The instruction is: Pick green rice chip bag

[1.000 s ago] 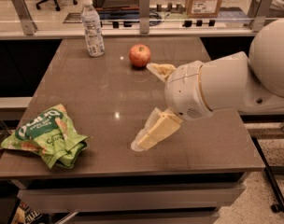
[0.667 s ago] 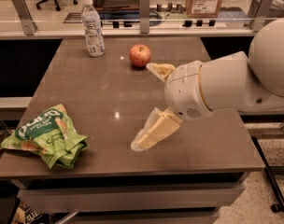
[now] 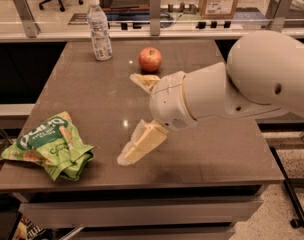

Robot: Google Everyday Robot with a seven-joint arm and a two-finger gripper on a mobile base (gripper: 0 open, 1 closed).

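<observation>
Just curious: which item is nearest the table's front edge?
The green rice chip bag, front left; apple and bottle sit beyond the open hand at centre.

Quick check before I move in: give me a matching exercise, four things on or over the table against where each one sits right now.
Things
1. green rice chip bag
2. apple
3. water bottle
4. tool

Places or states
A. standing upright near the far left of the table
B. over the middle of the table, fingers spread, holding nothing
C. lying crumpled at the near left corner
D. on the far half, about midway across

Pairs: 1-C, 2-D, 3-A, 4-B
</observation>
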